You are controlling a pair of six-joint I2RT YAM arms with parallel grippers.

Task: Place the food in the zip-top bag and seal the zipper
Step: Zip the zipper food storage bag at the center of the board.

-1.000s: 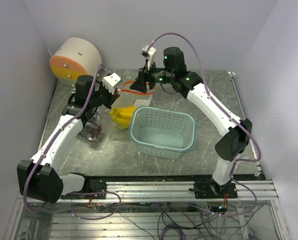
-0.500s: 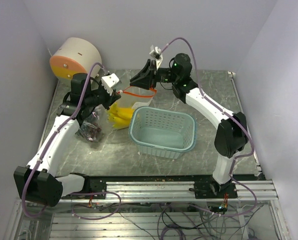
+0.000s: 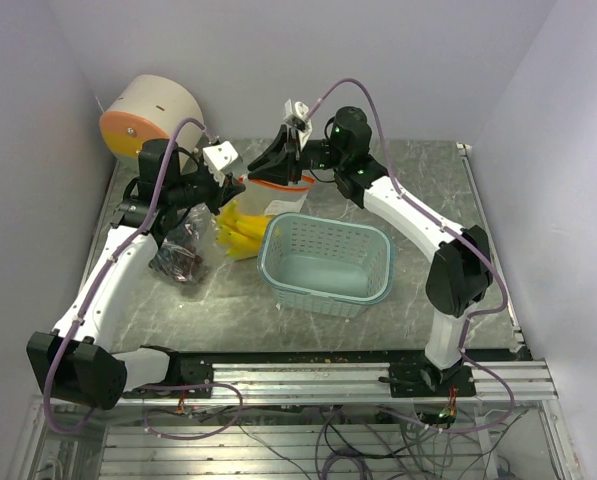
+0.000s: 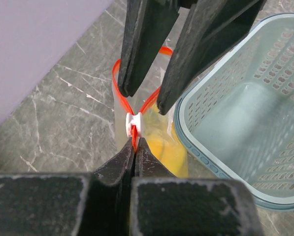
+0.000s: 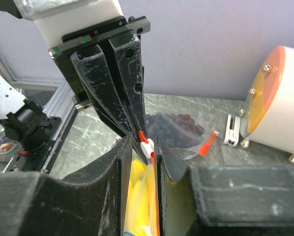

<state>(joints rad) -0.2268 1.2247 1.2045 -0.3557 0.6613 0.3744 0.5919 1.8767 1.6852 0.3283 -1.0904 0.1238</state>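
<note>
The left gripper was shut on the red zipper at its end. Its single white slider sat just beyond at 12 o'clock, where the right gripper, slightly open and gripping nothing, straddled the zipper. One banana bunch lay inside the bag, one grape heap outside at 9 o'clock on the table.

No legible text or labels anywhere.

Bananas in bag, just left of basket; grapes farther left, on table.
</note>
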